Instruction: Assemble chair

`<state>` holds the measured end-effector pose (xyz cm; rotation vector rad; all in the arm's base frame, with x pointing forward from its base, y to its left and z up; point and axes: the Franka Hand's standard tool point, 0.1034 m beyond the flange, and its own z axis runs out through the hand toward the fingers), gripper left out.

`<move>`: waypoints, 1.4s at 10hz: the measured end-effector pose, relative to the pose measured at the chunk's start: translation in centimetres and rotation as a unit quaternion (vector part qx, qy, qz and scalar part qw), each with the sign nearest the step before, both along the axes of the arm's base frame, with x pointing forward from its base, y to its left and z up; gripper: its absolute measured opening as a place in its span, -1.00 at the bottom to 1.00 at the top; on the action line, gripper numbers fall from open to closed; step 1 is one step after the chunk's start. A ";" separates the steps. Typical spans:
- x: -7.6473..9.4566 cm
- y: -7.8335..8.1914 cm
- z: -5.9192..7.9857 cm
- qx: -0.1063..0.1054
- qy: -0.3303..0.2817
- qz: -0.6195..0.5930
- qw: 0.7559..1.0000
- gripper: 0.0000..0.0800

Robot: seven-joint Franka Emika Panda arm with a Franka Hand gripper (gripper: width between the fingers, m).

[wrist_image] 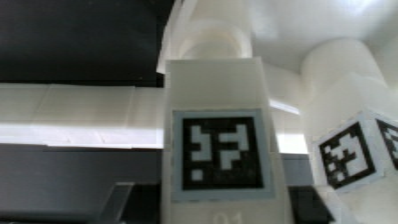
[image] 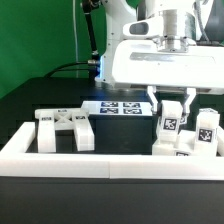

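Note:
My gripper (image: 171, 112) hangs at the exterior view's right, jaws down around an upright white chair leg (image: 170, 124) with a square tag. In the wrist view the leg (wrist_image: 221, 110) fills the space between my fingers (wrist_image: 128, 200), which press its two sides. The gripper (wrist_image: 222, 208) is shut on it. A second tagged chair part (image: 207, 130) stands just to the right, also seen in the wrist view (wrist_image: 352, 110). The X-braced back panel (image: 64, 128) lies at the exterior view's left. Whether the leg touches the parts below it is unclear.
The long low white barrier wall (image: 100, 160) runs along the front and turns back at the left; it also shows in the wrist view (wrist_image: 71, 105). The marker board (image: 120, 106) lies flat behind the parts. A green backdrop stands at the left rear.

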<state>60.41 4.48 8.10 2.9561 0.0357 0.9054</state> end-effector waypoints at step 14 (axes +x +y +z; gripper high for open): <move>0.0 -0.1 -0.3 -0.005 0.008 0.005 1.000 0.42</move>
